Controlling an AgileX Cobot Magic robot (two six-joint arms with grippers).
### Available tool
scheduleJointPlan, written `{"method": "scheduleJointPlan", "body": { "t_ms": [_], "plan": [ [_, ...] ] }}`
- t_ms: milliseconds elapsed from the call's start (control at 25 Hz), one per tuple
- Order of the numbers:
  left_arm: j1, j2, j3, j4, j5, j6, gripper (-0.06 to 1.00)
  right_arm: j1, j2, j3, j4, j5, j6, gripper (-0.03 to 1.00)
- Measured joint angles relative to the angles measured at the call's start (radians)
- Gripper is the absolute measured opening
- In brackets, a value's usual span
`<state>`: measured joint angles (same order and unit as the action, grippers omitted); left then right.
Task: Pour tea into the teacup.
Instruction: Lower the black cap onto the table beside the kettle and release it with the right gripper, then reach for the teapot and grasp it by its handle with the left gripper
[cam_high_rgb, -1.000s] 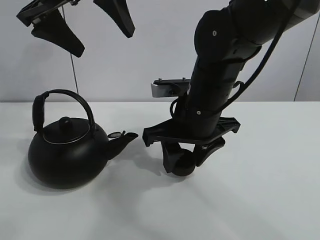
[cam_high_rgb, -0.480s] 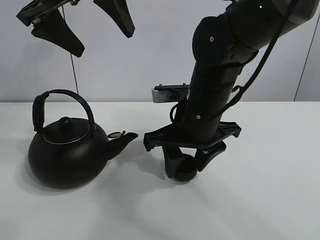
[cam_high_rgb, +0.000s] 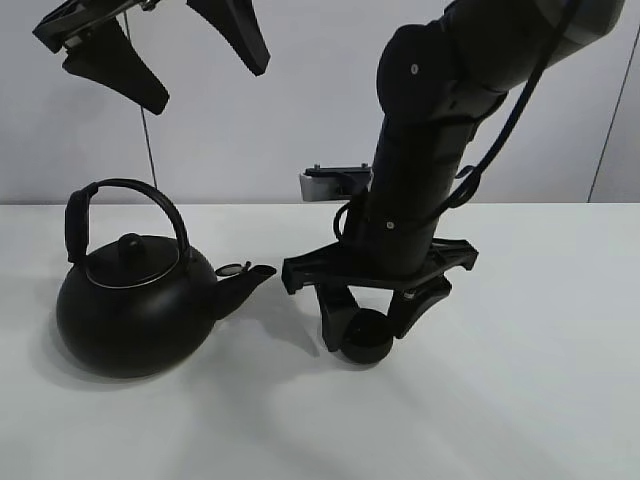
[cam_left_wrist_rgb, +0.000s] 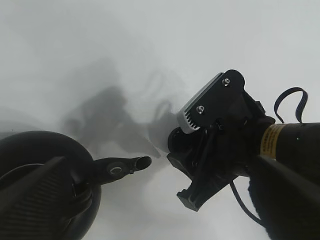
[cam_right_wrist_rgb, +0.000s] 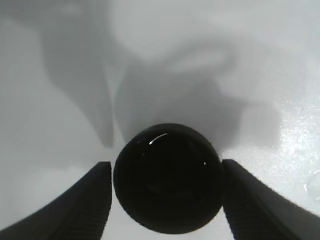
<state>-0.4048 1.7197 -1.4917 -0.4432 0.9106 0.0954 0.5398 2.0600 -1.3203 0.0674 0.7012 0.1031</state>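
The kettle (cam_high_rgb: 135, 310) is seen standing near the left edge of the desk (cam_high_rgb: 530, 400), its spout turned toward the middle. High above it, the left gripper (cam_high_rgb: 180, 55) is held wide open, with nothing in it. Near the middle of the desk, apart from the spout, the teacup (cam_right_wrist_rgb: 167, 185) is clasped on both sides by the right gripper (cam_high_rgb: 365, 335).

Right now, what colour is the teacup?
The teacup is matte black, clearest in the right wrist view.
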Motion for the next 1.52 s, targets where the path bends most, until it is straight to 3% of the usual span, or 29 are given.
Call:
{"method": "scheduleJointPlan", "body": {
  "t_ms": [280, 600, 1040, 1520],
  "plan": [
    [0.0, 0.0, 0.0, 0.0, 0.0, 0.0, 0.69, 0.0, 0.003, -0.159, -0.001, 0.174, -0.013, 0.61],
    [0.0, 0.0, 0.0, 0.0, 0.0, 0.0, 0.69, -0.03, -0.011, -0.314, -0.004, 0.403, 0.004, 0.62],
    [0.0, 0.0, 0.0, 0.0, 0.0, 0.0, 0.69, -0.164, -0.17, -0.319, -0.003, 0.452, 0.037, 0.61],
    [0.0, 0.0, 0.0, 0.0, 0.0, 0.0, 0.69, -0.218, -0.252, -0.319, -0.012, 0.487, 0.079, 0.61]
  ]
}}
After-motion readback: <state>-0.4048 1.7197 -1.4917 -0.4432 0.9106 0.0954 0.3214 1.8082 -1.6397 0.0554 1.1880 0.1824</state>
